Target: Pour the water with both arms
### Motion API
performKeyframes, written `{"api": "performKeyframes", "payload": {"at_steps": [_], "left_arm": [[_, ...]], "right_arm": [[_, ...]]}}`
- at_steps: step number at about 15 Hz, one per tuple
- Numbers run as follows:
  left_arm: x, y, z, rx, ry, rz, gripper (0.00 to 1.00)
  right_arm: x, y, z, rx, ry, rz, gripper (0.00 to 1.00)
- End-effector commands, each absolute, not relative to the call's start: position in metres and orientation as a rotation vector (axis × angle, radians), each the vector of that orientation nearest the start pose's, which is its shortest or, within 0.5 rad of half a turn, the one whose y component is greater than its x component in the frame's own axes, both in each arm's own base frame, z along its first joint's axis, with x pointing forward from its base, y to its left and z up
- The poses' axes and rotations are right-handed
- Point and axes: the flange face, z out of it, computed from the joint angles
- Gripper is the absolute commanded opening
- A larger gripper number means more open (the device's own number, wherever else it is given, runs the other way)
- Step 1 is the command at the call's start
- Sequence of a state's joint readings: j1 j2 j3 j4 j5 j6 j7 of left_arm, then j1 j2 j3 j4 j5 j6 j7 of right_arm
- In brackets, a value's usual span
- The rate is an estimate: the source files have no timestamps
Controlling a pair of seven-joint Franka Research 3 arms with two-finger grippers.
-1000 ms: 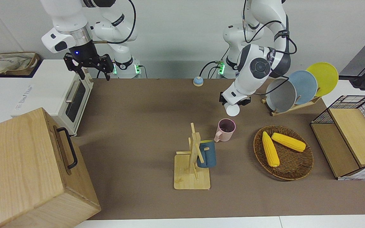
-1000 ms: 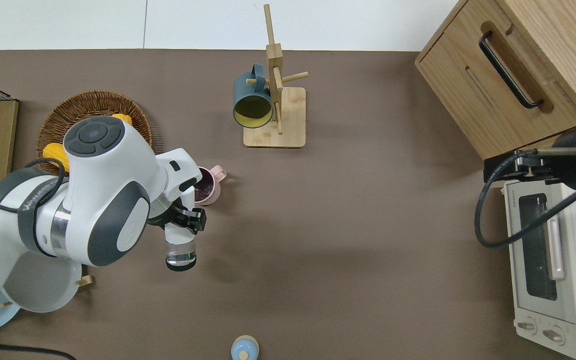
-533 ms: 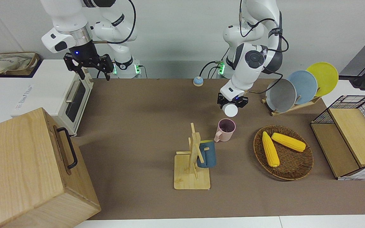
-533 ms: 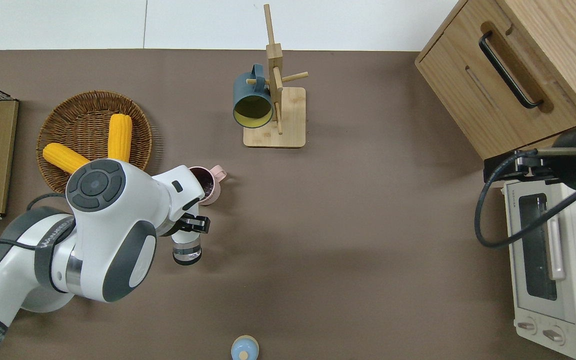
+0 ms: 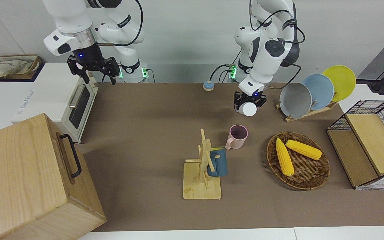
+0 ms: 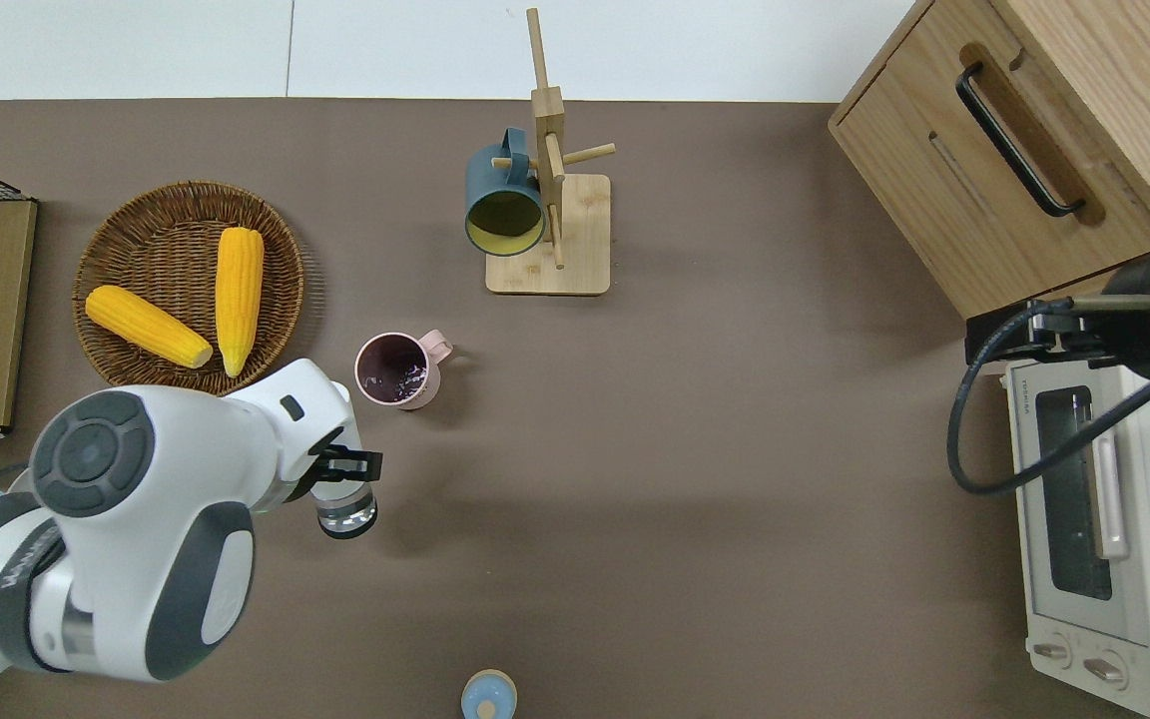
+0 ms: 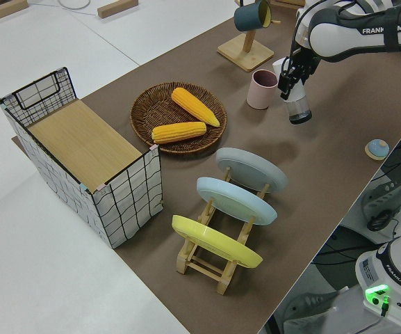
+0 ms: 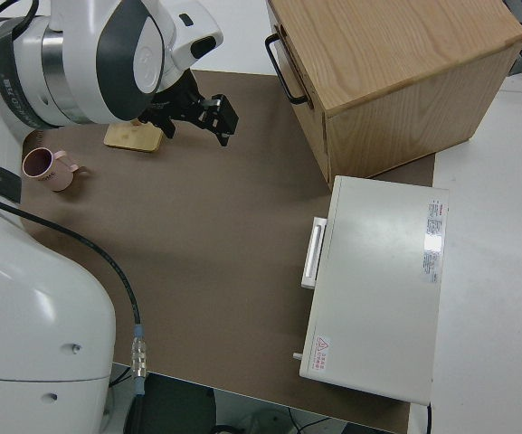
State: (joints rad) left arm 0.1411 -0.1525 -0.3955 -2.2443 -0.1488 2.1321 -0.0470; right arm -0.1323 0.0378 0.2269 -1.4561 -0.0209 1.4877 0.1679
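White bottle with a clear end gripped in left pincer (image 6: 343, 477); pink mug (image 6: 395, 369) holds dark contents.

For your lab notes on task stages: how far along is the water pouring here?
Looks done: the pink mug stands upright on the brown table with dark contents inside. In hand: the left gripper holds a white bottle with a clear end over bare table beside the mug, away from its mouth. Left: setting the bottle down. The right arm is parked.
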Motion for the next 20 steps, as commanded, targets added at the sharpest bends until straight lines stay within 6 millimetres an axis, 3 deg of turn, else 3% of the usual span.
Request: {"api": "performKeyframes", "payload": {"at_steps": [1, 4, 10, 13, 16, 19, 20], "left_arm": [[0.489, -0.076, 0.476, -3.211, 0.065, -0.249, 0.0], [0.517, -0.033, 0.509, -3.165, -0.005, -0.366, 0.0], [0.554, 0.02, 0.569, -3.143, -0.13, -0.559, 0.0], [0.572, 0.063, 0.59, -3.112, -0.13, -0.632, 0.0], [0.589, 0.125, 0.628, -3.035, -0.134, -0.734, 0.0], [0.601, 0.182, 0.642, -2.972, -0.168, -0.779, 0.0], [0.609, 0.192, 0.646, -2.957, -0.174, -0.8, 0.0]], "right_arm": [[0.555, 0.047, 0.651, -3.137, 0.111, 0.006, 0.994], [0.555, 0.047, 0.651, -3.137, 0.111, 0.006, 0.994], [0.555, 0.047, 0.651, -3.137, 0.111, 0.006, 0.994], [0.555, 0.047, 0.652, -3.137, 0.111, 0.004, 0.994], [0.555, 0.047, 0.652, -3.137, 0.111, 0.004, 0.994], [0.555, 0.047, 0.653, -3.137, 0.112, 0.002, 0.994], [0.555, 0.047, 0.652, -3.137, 0.111, 0.004, 0.994]]}}
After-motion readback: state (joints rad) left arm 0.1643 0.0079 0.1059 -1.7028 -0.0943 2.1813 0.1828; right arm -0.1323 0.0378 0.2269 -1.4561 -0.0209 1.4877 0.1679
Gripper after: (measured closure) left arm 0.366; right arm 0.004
